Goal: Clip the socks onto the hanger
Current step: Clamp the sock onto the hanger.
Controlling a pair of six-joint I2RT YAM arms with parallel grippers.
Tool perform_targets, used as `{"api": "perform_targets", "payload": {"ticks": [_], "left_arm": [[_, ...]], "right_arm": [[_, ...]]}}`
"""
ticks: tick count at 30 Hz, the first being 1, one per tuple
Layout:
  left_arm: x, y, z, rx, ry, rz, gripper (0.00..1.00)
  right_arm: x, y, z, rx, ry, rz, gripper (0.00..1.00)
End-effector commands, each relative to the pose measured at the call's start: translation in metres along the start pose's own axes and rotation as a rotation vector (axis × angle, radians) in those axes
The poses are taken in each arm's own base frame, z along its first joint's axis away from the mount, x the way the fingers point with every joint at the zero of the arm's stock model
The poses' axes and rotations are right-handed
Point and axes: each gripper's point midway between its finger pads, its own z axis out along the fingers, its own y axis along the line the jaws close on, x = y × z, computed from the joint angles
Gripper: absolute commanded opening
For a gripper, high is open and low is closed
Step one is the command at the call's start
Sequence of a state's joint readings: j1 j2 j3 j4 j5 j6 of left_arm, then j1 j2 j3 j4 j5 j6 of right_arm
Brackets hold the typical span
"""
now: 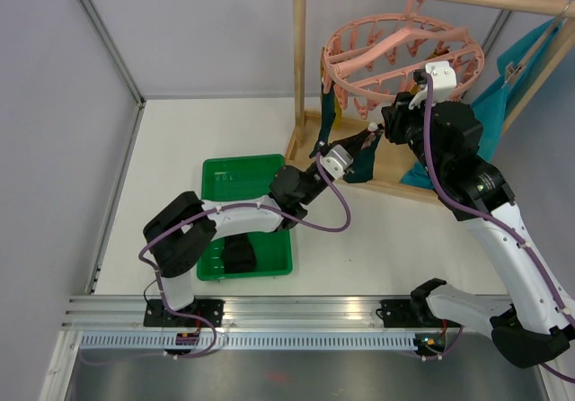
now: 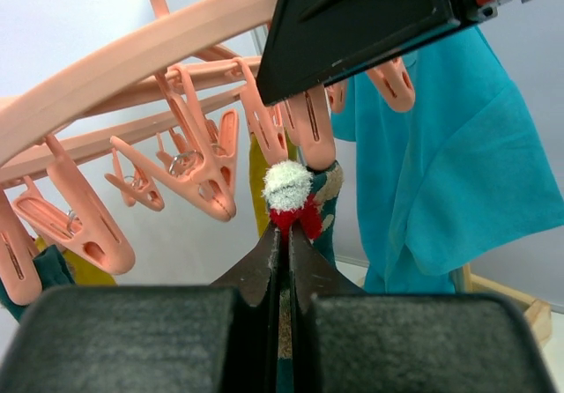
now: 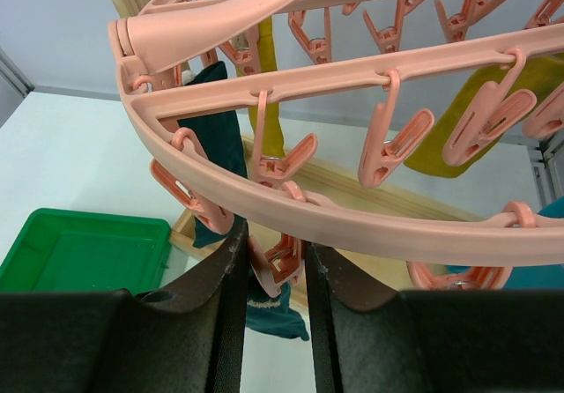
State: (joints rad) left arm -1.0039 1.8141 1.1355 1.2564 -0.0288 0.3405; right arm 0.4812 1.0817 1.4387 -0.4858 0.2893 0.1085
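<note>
The pink ring hanger [image 1: 377, 52] hangs by its hook from a wooden rack. My left gripper [image 1: 370, 133] is raised to its near rim, shut on the top of a dark teal patterned sock [image 2: 295, 199], just under the pegs [image 2: 211, 168] of the ring [image 2: 132, 67]. My right gripper [image 1: 393, 118] reaches in beside it; its fingers [image 3: 225, 270] close on one pink peg [image 3: 284, 256] below the ring [image 3: 352, 221]. Another dark teal sock [image 3: 216, 137] and mustard socks [image 3: 493, 137] hang clipped. A black sock [image 1: 239, 255] lies in the green tray.
The wooden rack [image 1: 299, 59] stands at the back right, with a large teal cloth [image 1: 503, 104] hung on its right side. The green tray [image 1: 243, 160] sits left of centre beneath my left arm. A grey wall runs along the left.
</note>
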Motion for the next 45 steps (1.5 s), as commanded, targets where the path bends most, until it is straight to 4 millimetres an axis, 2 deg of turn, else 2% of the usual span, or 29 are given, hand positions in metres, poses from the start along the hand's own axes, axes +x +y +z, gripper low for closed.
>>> {"api": "perform_targets", "payload": {"ticks": [1,19,34,45], "left_arm": [[-0.034,0.005,0.002,-0.002,-0.09,-0.044,0.02],[-0.044,0.003,0.015,0.009,-0.124,-0.068,0.02],[-0.038,-0.003,0.024,0.024,-0.106,-0.098,0.02],[-0.041,0.002,0.024,0.005,-0.106,-0.095,0.02]], "right_arm": [[-0.029,-0.003,-0.002,0.016,-0.084,0.012,0.0],[-0.025,-0.002,-0.001,0.011,-0.073,0.01,0.0],[-0.028,-0.002,-0.004,0.007,-0.08,0.009,0.0],[-0.026,-0.002,-0.004,0.008,-0.077,0.012,0.01]]}}
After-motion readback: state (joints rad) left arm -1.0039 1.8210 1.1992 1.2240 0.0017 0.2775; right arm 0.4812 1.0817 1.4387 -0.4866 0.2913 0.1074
